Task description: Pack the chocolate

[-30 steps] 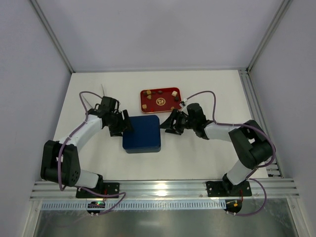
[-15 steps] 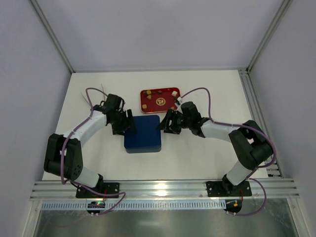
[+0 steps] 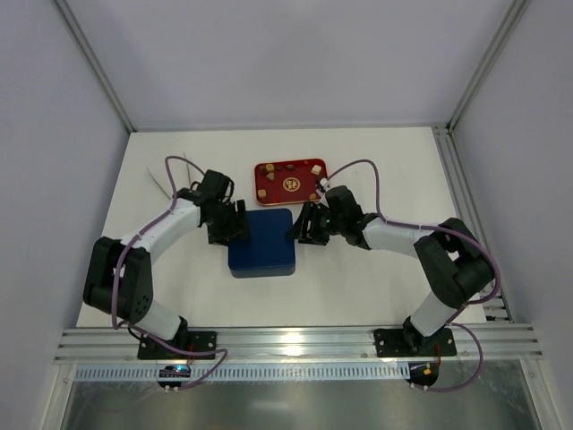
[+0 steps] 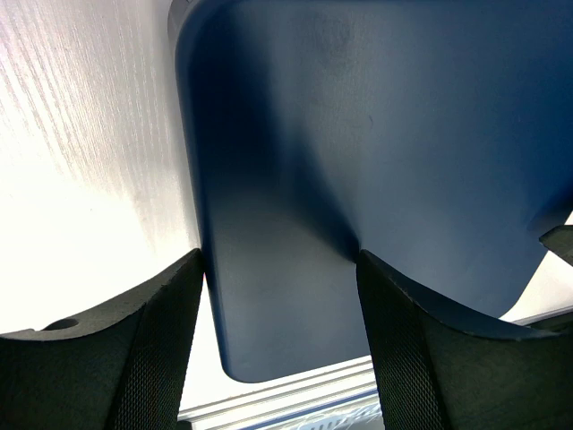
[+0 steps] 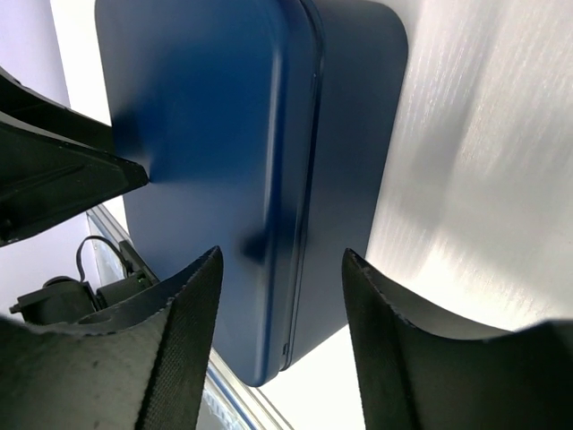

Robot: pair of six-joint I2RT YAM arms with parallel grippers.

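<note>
One white table (image 3: 376,161), one closed navy box (image 3: 261,242) mid-table, one red tray (image 3: 269,190) just behind it. Left gripper (image 4: 277,255) and right gripper (image 5: 282,253) both sit spread wide at opposite box edges. Chocolate (image 3: 316,169): maybe eight bits, all on the tray.

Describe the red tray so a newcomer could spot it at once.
On the white table, look just beyond the navy box at its centre. The tray is a small red rounded rectangle with a gold emblem, the only thing dotted with tiny chocolate pieces.
</note>
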